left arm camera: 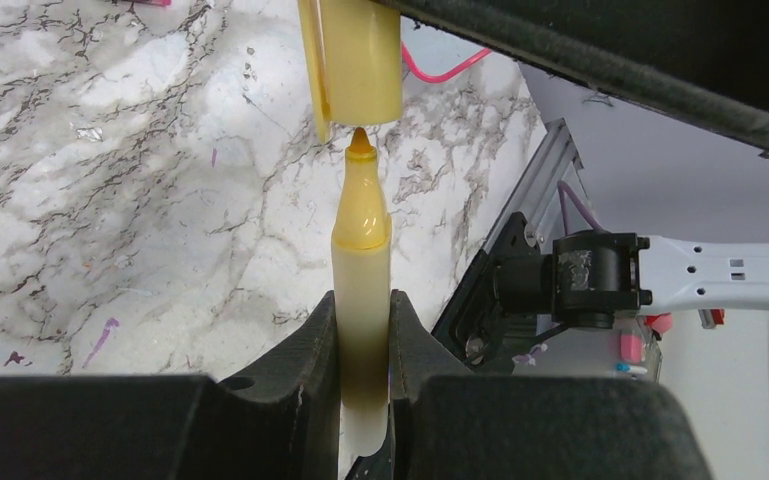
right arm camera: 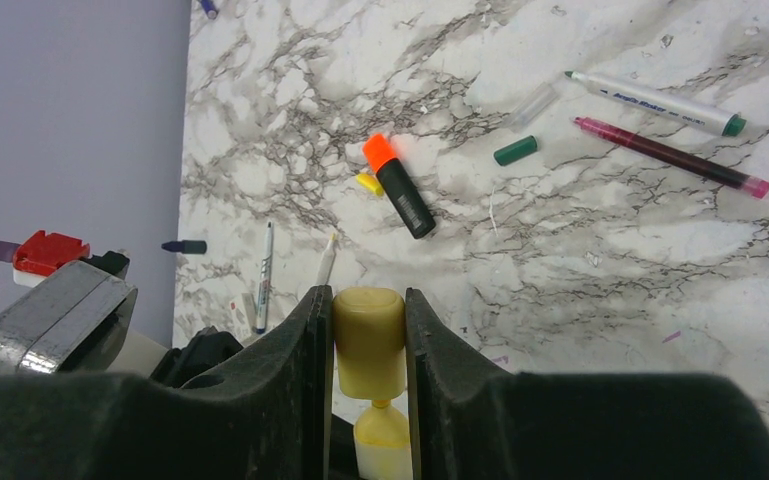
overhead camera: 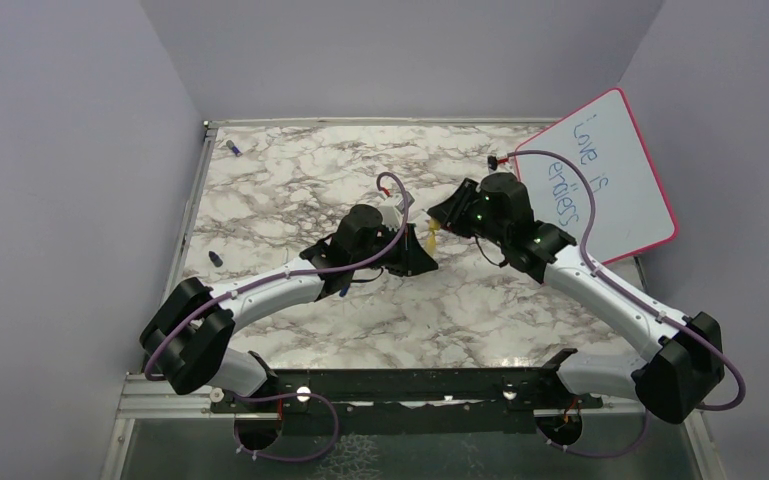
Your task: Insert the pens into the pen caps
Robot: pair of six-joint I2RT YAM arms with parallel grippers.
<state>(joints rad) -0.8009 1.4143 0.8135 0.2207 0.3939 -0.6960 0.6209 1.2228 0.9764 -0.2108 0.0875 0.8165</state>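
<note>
We see the left gripper [left arm camera: 363, 312] clamped on the yellow plastic marker pen [left arm camera: 362, 250]. Its fingers press both sides of the barrel, w/ the bare nib end sticking out past the fingertips. The right gripper [right arm camera: 368, 300] is closed round the short yellow plastic pen cap [right arm camera: 368, 340], pinched btwn its two black fingers.

In the left wrist view, pen & cap are in line and the cap's open mouth faces the nib. The nib tip sits right at the mouth, w/ the pen's shoulder fully outside. We can't tell if the tip has crossed the rim. In the top view the two grippers meet over the middle of the marble-pattern table [overhead camera: 290, 190], pen & cap held clear of the surface.

On the table, right wrist view:
- The thick black highlighter w/ orange end [right arm camera: 400, 190] has a small flat yellow cap [right arm camera: 369, 184] just beside that end.
- Further right, near each other, lie the dark green cap [right arm camera: 515, 150], the white-bodied pen w/ green end [right arm camera: 655, 102] and the dark red pen [right arm camera: 670, 157].
- The dark blue cap [right arm camera: 185, 246] lies near the left edge.
- Two thin white pens [right arm camera: 264, 270] lie near it.

The pink-framed whiteboard [overhead camera: 610, 180] is at the table's far right.
</note>
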